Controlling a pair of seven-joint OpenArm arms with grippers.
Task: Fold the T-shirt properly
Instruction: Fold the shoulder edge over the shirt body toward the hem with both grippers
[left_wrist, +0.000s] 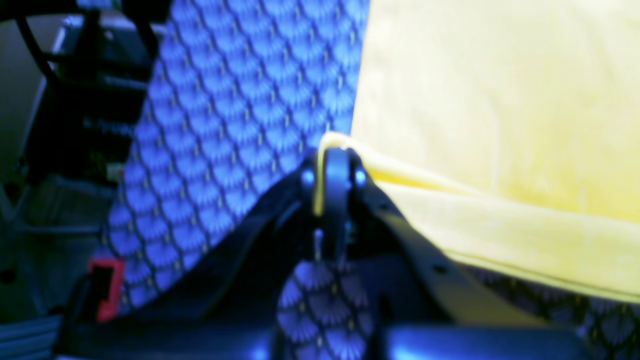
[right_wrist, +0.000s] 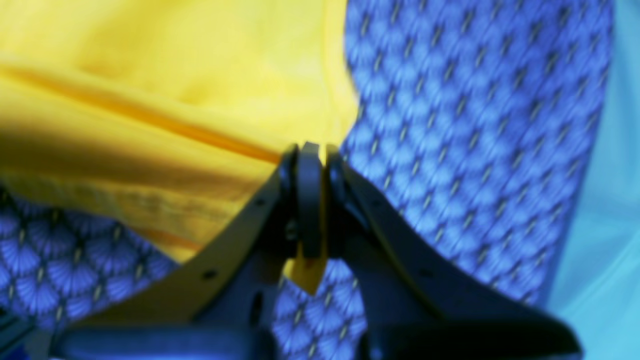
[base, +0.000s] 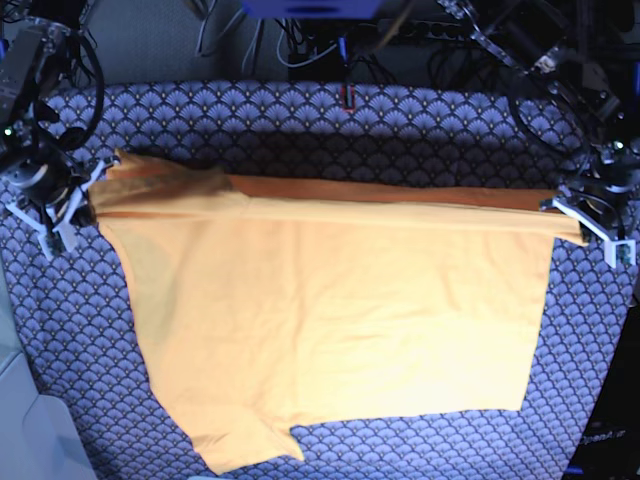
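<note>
Currently the left gripper (base: 590, 215) is clamped on one far corner of the T-shirt (base: 330, 320); the right gripper (base: 72, 200) is clamped on the other. Stretched between them, the T-shirt's far part is held up off the table cover (base: 400, 125).

The plain yellow-orange short-sleeved cloth T-shirt (base: 330, 310) lies spread across the table, its raised far edge folded over into a taut straight band, one sleeve protruding at the near-left corner.
</note>
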